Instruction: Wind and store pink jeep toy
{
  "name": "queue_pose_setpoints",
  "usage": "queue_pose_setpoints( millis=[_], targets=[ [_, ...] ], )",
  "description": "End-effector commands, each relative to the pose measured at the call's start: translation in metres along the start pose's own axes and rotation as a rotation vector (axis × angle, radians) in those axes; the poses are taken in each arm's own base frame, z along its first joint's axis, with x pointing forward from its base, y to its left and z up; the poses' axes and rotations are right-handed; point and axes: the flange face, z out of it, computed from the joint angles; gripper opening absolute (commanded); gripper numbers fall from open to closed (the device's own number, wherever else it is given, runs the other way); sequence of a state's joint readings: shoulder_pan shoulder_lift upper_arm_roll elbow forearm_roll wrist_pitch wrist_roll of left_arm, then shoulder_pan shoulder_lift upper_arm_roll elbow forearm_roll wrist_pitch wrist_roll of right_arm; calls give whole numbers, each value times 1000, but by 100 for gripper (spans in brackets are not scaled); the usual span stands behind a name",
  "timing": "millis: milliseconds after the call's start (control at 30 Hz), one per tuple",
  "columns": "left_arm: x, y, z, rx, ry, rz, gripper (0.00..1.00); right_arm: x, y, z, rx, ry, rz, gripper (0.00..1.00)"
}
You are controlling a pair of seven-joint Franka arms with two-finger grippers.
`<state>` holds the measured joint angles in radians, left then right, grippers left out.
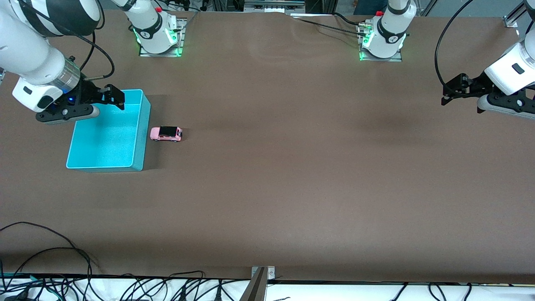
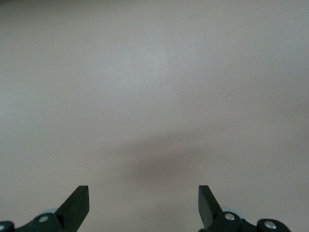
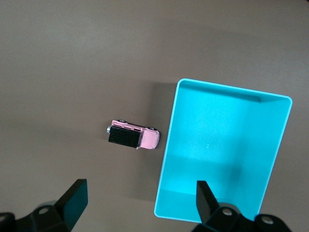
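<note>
The pink jeep toy [image 1: 166, 133] stands on its wheels on the brown table, black roof up, just beside the turquoise bin [image 1: 109, 136] on the side toward the left arm's end. The bin is empty. My right gripper [image 1: 115, 97] is open and empty, up over the bin's corner that lies farthest from the front camera. The right wrist view shows the jeep [image 3: 133, 137], the bin [image 3: 227, 145] and the right gripper [image 3: 141, 200] above them. My left gripper [image 1: 449, 94] waits open and empty over bare table at the left arm's end; it also shows in the left wrist view [image 2: 143, 203].
Both arm bases stand on metal plates along the table's edge farthest from the front camera. A metal bracket [image 1: 259, 278] and several loose cables [image 1: 50, 255] lie at the edge nearest the front camera. The brown tabletop [image 1: 301, 159] spreads wide between the arms.
</note>
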<state>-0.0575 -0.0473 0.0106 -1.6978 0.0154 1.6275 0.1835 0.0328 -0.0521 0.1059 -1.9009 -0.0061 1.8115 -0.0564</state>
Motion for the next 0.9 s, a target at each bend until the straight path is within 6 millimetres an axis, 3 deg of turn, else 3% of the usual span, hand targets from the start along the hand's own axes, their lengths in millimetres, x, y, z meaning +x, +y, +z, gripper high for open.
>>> queue_pose_setpoints(
  millis=[0, 434, 867],
  targets=[
    [-9, 6, -7, 39, 3, -2, 100, -8, -3, -3, 15, 16, 10, 100],
    [-8, 11, -13, 20, 7, -62, 100, -2, -5, 8, 27, -1, 15, 100],
    [-3, 14, -16, 19, 9, -56, 100, 3, -28, 26, 26, 12, -8, 100]
  ],
)
